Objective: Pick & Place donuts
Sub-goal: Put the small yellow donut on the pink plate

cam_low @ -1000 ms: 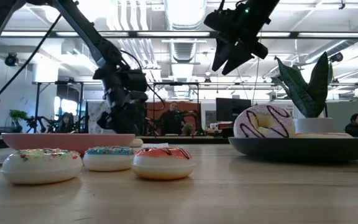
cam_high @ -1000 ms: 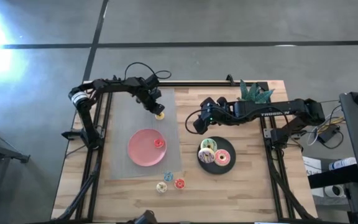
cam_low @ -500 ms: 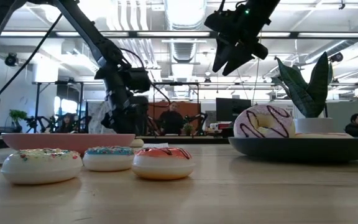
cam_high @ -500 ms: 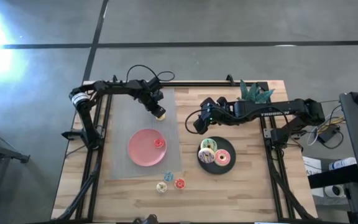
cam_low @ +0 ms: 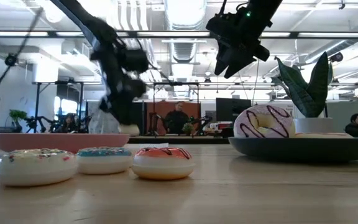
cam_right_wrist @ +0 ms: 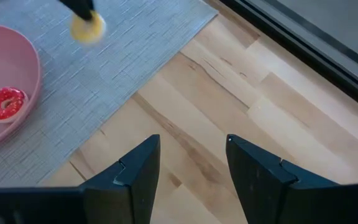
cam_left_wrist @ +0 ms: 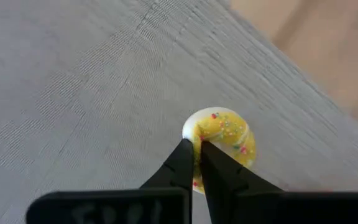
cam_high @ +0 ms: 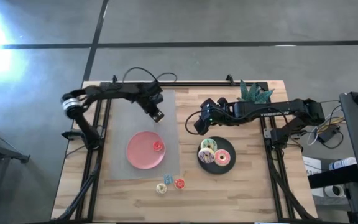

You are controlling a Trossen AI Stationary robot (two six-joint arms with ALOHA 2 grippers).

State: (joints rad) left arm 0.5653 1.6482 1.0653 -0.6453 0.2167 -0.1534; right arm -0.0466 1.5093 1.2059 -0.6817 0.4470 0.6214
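My left gripper [cam_high: 156,114] is shut on a tiny yellow sprinkled donut [cam_left_wrist: 221,138] over the far part of the grey mat [cam_high: 122,124]; the right wrist view shows that donut [cam_right_wrist: 87,28] too. My right gripper [cam_right_wrist: 191,165] hangs open over bare wood between the mat and the black plate [cam_high: 230,163]. The black plate carries three larger iced donuts [cam_high: 209,147]. One red donut [cam_high: 158,145] lies on the pink plate [cam_high: 140,152]. Three tiny donuts [cam_high: 168,179] [cam_high: 161,188] [cam_high: 179,183] lie flat near the table's near edge. My left gripper pinches the yellow donut's rim [cam_left_wrist: 194,140] between its two fingertips [cam_left_wrist: 183,163], coming from above and pointing down. The ring hangs at the fingertips, roughly flat, and in the low view the donut [cam_low: 128,129] sits a little above the mat.
A potted plant [cam_high: 253,92] stands at the table's far right. The three tiny donuts show close to the low camera [cam_low: 103,159]. Bare wood [cam_high: 241,186] lies to the right of and near the black plate. People sit in the room behind.
My left gripper has risen from the mat with the yellow donut, which lay on the mat before and now hangs lifted clear. The left arm has swung a little toward the table's left. My right arm has kept still.
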